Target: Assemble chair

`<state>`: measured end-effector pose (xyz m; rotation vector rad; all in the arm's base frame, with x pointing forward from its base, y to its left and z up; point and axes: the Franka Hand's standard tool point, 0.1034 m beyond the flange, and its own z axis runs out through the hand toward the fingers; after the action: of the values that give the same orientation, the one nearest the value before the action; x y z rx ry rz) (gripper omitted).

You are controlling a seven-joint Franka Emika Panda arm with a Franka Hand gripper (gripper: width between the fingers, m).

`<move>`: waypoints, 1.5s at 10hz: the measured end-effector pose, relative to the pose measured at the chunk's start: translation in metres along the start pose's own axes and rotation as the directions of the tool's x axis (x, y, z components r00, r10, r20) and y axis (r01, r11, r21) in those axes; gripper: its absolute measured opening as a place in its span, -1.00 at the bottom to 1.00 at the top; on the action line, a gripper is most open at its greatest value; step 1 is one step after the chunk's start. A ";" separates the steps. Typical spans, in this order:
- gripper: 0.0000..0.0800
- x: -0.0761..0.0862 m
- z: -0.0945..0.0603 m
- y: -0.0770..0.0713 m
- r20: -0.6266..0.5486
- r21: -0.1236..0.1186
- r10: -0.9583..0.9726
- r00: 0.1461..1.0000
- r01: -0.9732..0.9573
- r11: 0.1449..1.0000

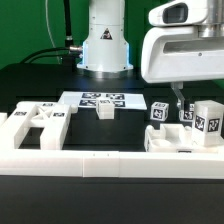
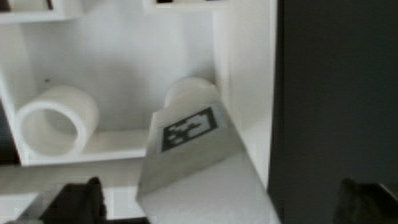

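- The claw (image 1: 181, 103) hangs below its white camera housing (image 1: 180, 45), right over the cluster of chair parts at the exterior view's right.
- From the wrist, its two fingertips (image 2: 71, 203) stand spread wide with nothing pinched. The outside camera shows only one of them, so not that gap.
- Between the fingertips, touching neither, sits a square leg (image 2: 192, 140), its black-and-white tag facing the wrist camera.
- Only the wrist view shows the two round pegs (image 2: 59, 122) just past the leg, inside a white frame (image 2: 107, 30).
- Only the outside view shows what lies away from the claw:
  - tagged cubes (image 1: 158, 112) stand close by, to the left of its middle;
  - a small block (image 1: 105, 110) and the marker board (image 1: 100, 98) lie well apart from it;
  - the slotted panel (image 1: 35, 125) lies farthest off;
  - a long rail (image 1: 100, 160) runs along the front of the black table (image 1: 30, 85).
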<state>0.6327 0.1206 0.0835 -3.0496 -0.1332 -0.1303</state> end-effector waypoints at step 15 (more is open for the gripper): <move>-0.29 0.001 0.001 0.006 -0.002 0.029 0.669 0.743 -0.669 0.743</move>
<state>0.6339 0.1152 0.0818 -2.8467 0.9531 -0.0901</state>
